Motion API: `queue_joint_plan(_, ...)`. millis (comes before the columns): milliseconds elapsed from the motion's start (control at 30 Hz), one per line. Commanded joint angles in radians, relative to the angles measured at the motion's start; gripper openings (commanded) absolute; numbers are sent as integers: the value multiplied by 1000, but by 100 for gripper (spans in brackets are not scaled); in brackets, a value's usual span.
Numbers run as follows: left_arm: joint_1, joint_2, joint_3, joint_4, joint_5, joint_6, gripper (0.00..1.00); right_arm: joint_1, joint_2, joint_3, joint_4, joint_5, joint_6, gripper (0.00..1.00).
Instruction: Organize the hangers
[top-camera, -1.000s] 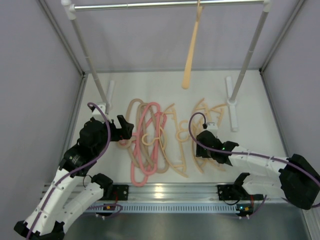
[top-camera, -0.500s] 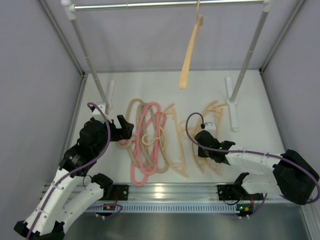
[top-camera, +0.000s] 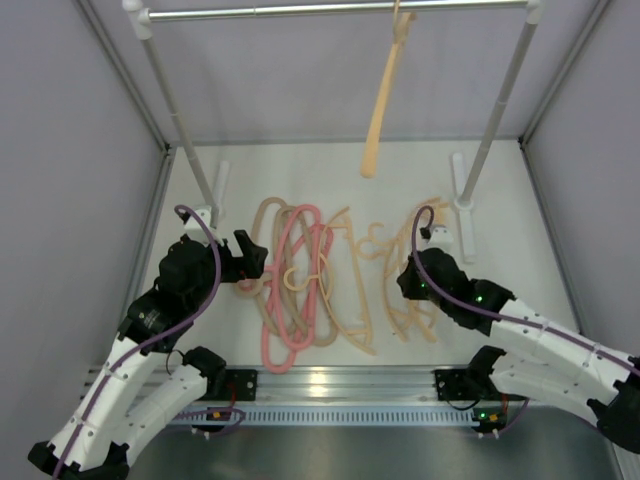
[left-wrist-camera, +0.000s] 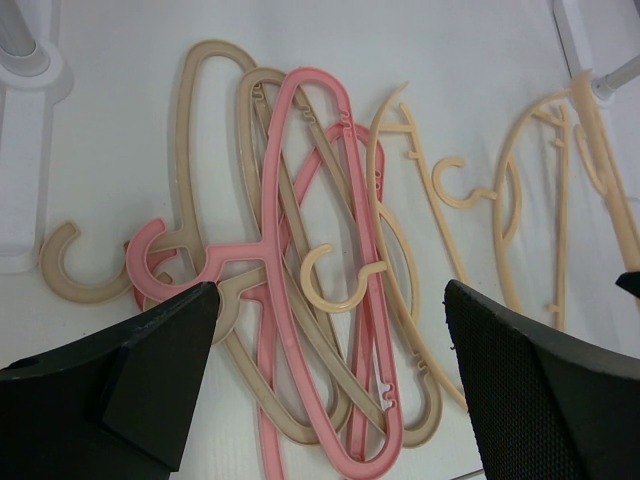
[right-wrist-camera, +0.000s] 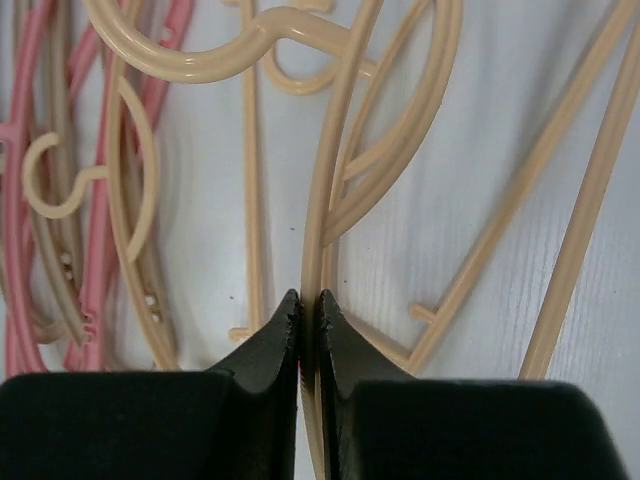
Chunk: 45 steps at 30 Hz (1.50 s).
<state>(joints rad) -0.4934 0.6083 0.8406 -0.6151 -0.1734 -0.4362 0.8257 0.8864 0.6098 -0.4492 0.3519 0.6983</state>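
the right gripper (right-wrist-camera: 308, 300) is pinched almost fully closed on a thin strand of a peach hanger (right-wrist-camera: 318, 200), which runs straight out ahead from between its fingertips (right-wrist-camera: 282, 325) and curves off to the gripper's right; other peach hangers (right-wrist-camera: 253, 200) lie flat just beside the grip on both sides, their strands crossing one another on the white table (right-wrist-camera: 200, 250); far to this gripper's left, at the edge of its wrist view, the pink hangers (right-wrist-camera: 12, 200) lie tangled with tan strands; the left gripper (left-wrist-camera: 328, 295) is spread wide and grips nothing, its two black fingers (left-wrist-camera: 160, 370) well apart; ahead of it and between those fingers lies the main heap, with the pink hangers (left-wrist-camera: 312, 73) stacked over the tan hangers (left-wrist-camera: 183, 150) and a loose peach hook resting on top near the middle; a tan hook and a pink hook curl just ahead of its left finger; whether the fingers touch the heap i cannot tell; from above, the left gripper (top-camera: 252, 262) sits at the heap's near left edge and the right gripper (top-camera: 412, 283) over the middle of the peach group; well beyond both grippers one peach hanging hanger (top-camera: 382, 110) hooks over the grey rail (top-camera: 300, 10), tilted, between the white posts (top-camera: 172, 110).
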Motion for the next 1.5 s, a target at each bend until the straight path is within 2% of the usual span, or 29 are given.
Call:
queue_joint_plan(0, 4, -13, -11, 2, -2, -1, 98, 15, -46, 91, -81, -4, -25, 0)
queue_joint_plan(133, 3, -13, -11, 3, -3, -1, 98, 13, -108, 137, -100, -30, -26, 0)
queue_joint_plan(333, 3, -12, -9, 3, -3, 1, 98, -29, -141, 290, -124, 7, -80, 0)
queue_joint_plan(400, 4, -10, -11, 3, -3, 1, 98, -97, -127, 352, -125, -16, -114, 0)
queue_joint_plan(633, 3, -2, -11, 2, -3, 2, 98, -350, -14, 559, -56, -295, -148, 0)
queue_joint_plan(733, 3, -5, -11, 3, -5, 2, 98, -419, 32, 639, -26, -346, -135, 0)
queue_joint_plan(900, 3, -2, -11, 3, -3, 4, 98, -484, 89, 726, 85, -500, -74, 0)
queue_joint_plan(1167, 3, 1, -9, 2, -2, 5, 98, -577, 132, 814, 205, -620, 36, 0)
queue_joint_plan(1467, 3, 2, -9, 3, -3, 4, 98, -668, 215, 812, 539, -781, 288, 0)
